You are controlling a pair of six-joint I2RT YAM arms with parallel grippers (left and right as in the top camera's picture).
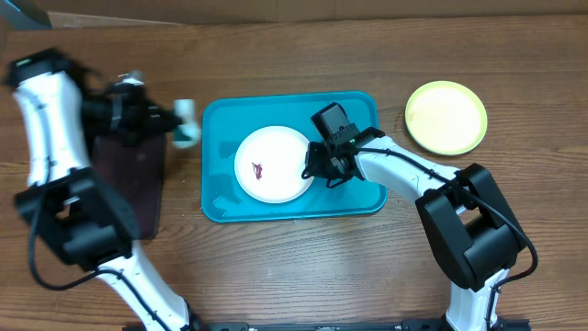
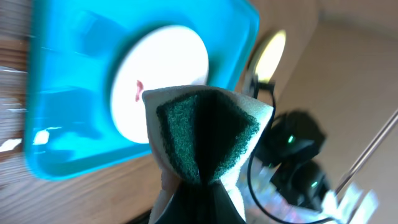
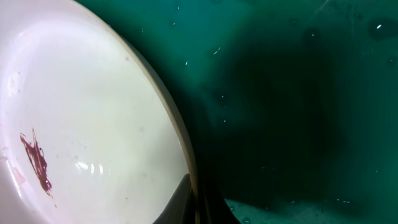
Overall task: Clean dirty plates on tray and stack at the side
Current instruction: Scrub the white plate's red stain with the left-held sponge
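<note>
Two-handed, pinning white plate (image 1: 272, 164) on tray (image 1: 217, 188) by its right rim in fully closed right jaws, holding sponge (image 1: 186, 121) clamped in closed left jaws just beside tray's left edge, planning light wipes over red smear (image 1: 258, 170), avoiding sliding plate.

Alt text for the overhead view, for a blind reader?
A round white plastic plate with a dark red smear lies in a turquoise rectangular plastic tray, the right gripper pinching its right rim. Left of the tray, the left gripper holds a white-and-green sponge; a round yellow-green plastic plate sits right of the tray.
</note>
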